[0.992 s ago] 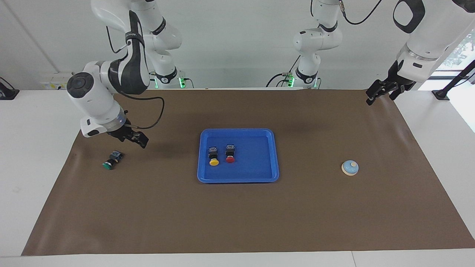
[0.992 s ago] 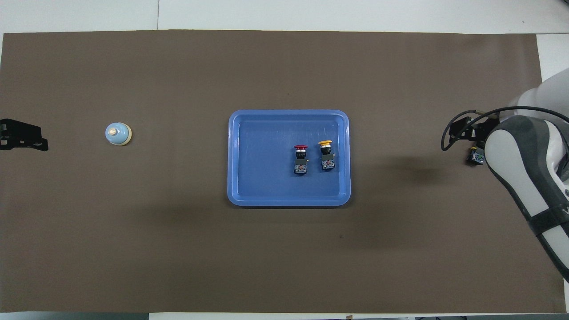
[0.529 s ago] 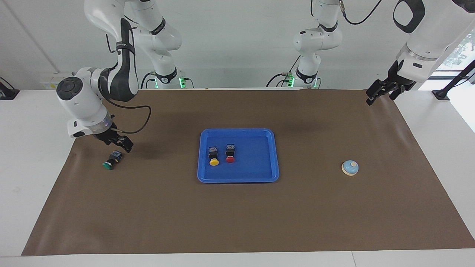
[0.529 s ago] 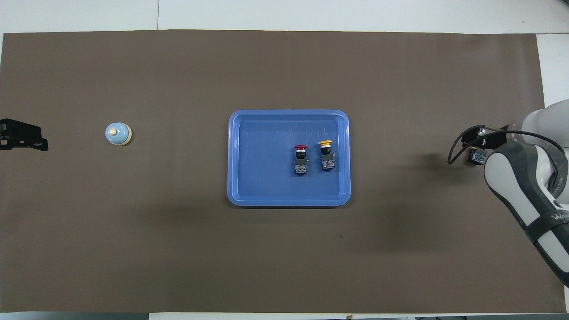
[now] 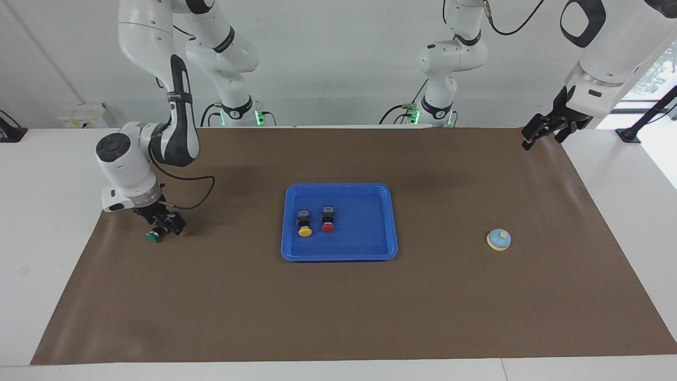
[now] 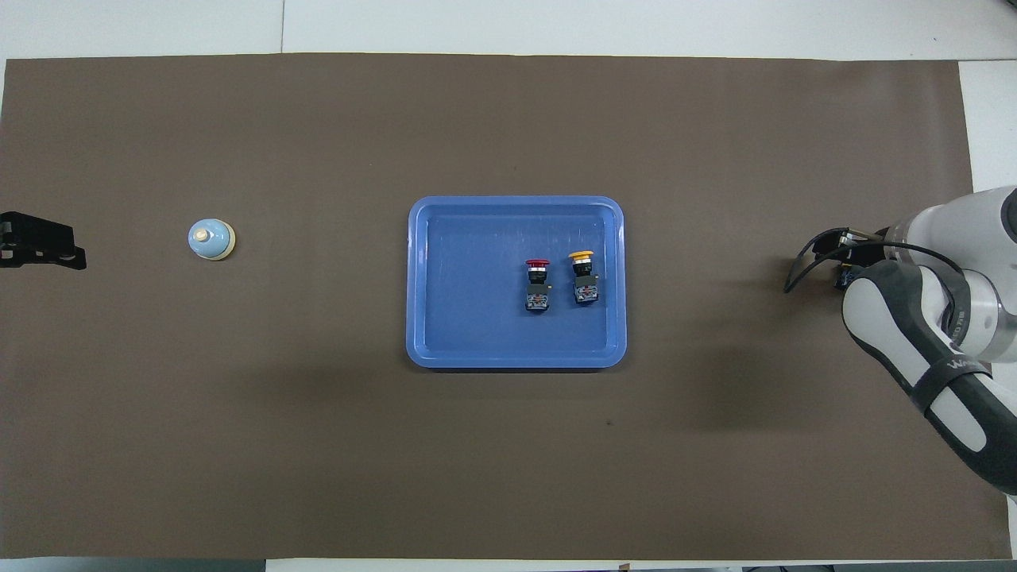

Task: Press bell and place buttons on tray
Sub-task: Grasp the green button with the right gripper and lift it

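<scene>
Now right tool [image 5: 161,225] low over green button [image 5: 154,236], fingers spread, not gripping. Yellow button [image 5: 304,230], red button [image 5: 328,227] in tray [image 5: 391,222]. Bell [image 5: 499,239] apart. Left tool [image 5: 542,130] open, waiting.

Plain brown mat [image 5: 338,307] over a white worktop [image 5: 47,275], no pattern on either. Bright blue tray [image 5: 389,222], uniform, near the mat's middle. In it, a yellow-capped button [image 5: 304,231] and a red-capped button [image 5: 328,227], both with black bodies. Near the mat's edge at the right arm's end, a green-capped button [image 5: 154,236], black-bodied, under the black right claw [image 5: 161,223]. Toward the left arm's end, a light-blue bell [image 5: 499,239] with cream rim and cream knob. Black left claw [image 5: 547,127] over the mat's edge. White arms with dark grey and black sections.
</scene>
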Tool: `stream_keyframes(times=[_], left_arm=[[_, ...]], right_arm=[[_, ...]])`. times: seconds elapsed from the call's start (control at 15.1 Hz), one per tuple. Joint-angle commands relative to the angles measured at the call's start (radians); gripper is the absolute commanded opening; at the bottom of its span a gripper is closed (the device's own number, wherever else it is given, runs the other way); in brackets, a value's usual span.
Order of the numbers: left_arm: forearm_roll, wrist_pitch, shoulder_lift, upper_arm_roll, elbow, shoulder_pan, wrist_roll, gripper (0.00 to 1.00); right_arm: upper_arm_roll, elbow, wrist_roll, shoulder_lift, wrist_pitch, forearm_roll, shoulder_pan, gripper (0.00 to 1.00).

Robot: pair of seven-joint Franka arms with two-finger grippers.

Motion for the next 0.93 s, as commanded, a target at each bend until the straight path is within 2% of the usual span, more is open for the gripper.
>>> stream_keyframes(times=[0.0,0.13,0.2,0.33,0.46,0.66,0.86], left_arm=[[0.008,-0.007,-0.025,0.001,-0.022,0.0,-0.009,1.0],[0.008,-0.007,-0.025,0.001,-0.022,0.0,-0.009,1.0],[0.008,-0.007,-0.025,0.001,-0.022,0.0,-0.009,1.0],[0.008,-0.007,-0.025,0.001,-0.022,0.0,-0.009,1.0],[0.008,-0.009,-0.025,0.001,-0.022,0.0,-0.009,1.0],[0.008,-0.007,-0.025,0.001,-0.022,0.001,-0.009,1.0],[0.008,-0.007,-0.025,0.001,-0.022,0.001,-0.007,1.0]], right_arm=[[0.015,-0.002,0.025,0.012,0.016,-0.019,-0.021,0.98],[0.015,-0.002,0.02,0.012,0.016,-0.019,-0.024,0.8],[0.015,-0.002,0.023,0.012,0.015,-0.019,-0.028,0.65],[0.015,-0.002,0.019,0.012,0.006,-0.019,-0.028,0.26],[0.015,-0.002,0.014,0.009,-0.005,-0.019,-0.028,0.0],[0.016,0.003,0.02,0.007,-0.036,-0.019,-0.022,0.0],[0.024,0.047,0.022,-0.013,-0.141,-0.016,-0.008,0.0]])
